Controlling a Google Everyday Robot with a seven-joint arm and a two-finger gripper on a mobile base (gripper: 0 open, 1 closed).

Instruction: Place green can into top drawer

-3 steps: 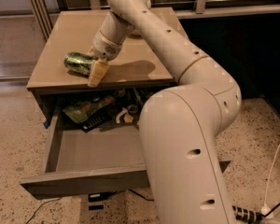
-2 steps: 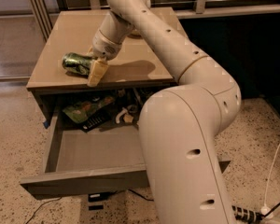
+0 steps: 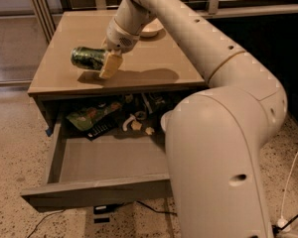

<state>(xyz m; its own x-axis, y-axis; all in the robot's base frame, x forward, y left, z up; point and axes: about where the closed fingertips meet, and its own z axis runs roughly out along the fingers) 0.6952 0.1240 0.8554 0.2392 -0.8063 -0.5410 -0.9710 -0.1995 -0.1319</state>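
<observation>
The green can [image 3: 88,58] lies on its side in the air just above the tan cabinet top [image 3: 154,58], casting a shadow below it. My gripper [image 3: 103,59] is shut on the can's right end, and one pale fingertip [image 3: 111,65] shows in front of it. The arm reaches in from the lower right. Below, the top drawer [image 3: 97,192] is pulled wide open toward the camera, and its front part shows bare floor [image 3: 109,160]. My arm's large white body covers the drawer's right side.
At the drawer's back lie a flat green snack bag [image 3: 87,115], a dark flat item [image 3: 102,129] and small white bits. A white bowl [image 3: 151,30] sits at the rear of the cabinet top. A cable [image 3: 293,182] runs down the floor at right.
The gripper has risen a little with the green can in it, so the can now hangs higher above the cabinet top. The drawer has not moved.
</observation>
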